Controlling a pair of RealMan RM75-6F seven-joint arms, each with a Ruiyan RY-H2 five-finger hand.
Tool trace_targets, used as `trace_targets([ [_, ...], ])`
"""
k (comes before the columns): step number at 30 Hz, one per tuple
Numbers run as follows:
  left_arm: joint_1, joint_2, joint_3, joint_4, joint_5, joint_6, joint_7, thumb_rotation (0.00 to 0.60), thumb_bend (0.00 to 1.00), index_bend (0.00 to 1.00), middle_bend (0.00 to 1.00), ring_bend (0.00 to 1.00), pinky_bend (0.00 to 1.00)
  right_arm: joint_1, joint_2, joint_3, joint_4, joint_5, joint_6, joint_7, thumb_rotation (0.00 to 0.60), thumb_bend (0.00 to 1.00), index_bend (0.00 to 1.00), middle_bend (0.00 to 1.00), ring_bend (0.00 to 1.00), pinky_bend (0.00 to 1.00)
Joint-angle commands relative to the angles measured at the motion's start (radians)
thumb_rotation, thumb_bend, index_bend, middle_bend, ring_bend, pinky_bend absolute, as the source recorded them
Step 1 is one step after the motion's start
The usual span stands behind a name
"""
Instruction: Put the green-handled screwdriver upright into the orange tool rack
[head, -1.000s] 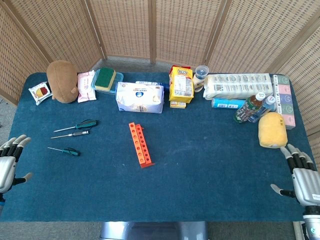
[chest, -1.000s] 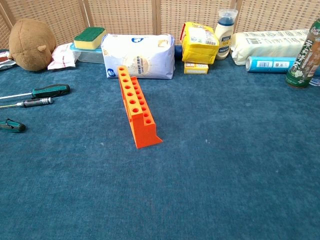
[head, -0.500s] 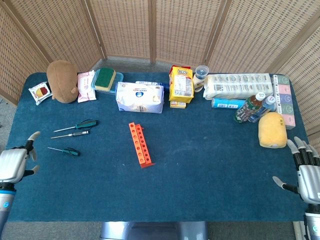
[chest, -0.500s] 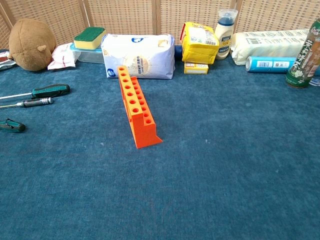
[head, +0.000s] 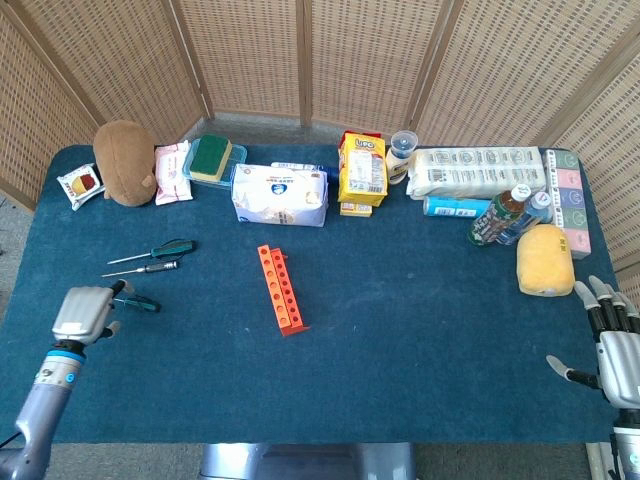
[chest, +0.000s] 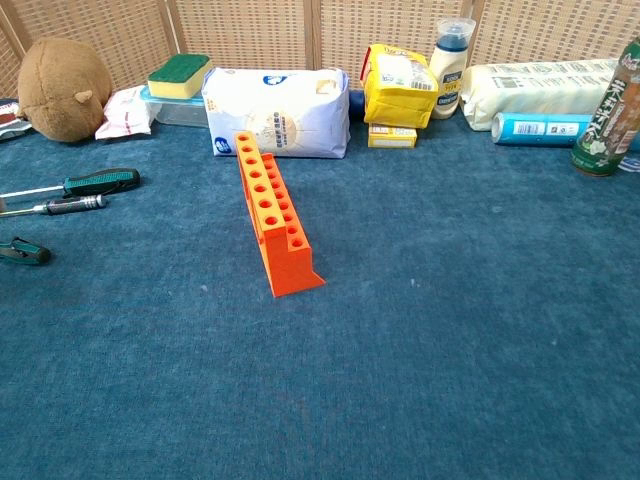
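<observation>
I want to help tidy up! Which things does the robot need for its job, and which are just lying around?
Needed:
green-handled screwdriver
orange tool rack
left hand

Lying around:
two other screwdrivers
brown plush toy
sponge
yellow bag
bottles

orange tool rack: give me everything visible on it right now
The orange tool rack is a long, narrow block, plastic by its look, with two rows of round holes along its top, all empty. In the chest view its near end shows a flat face with a small foot flaring out at the base. It rests on the blue table cloth near the middle, running lengthwise away from the robot toward the white pack, stopping short of it. Nothing touches it; neither hand is near it.
</observation>
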Motion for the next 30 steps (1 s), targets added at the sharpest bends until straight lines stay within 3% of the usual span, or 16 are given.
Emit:
trace_targets([
  [1,-0.018,-0.035,0.004,0.026,-0.024,-0.022,0.033,0.600,0.24,0.42,1.00,0.96,0.95,0.000,0.001,0.002,-0.002,0.002,0.001,0.006,0.563,0.02,0.00,0.00,0.00,0.00],
  [30,-0.074,-0.145,-0.025,0.090,-0.116,-0.036,0.150,0.600,0.28,0.44,1.00,0.96,0.95,-0.001,0.029,-0.001,-0.021,0.023,-0.030,0.031,0.567,0.02,0.00,0.00,0.00,0.00],
])
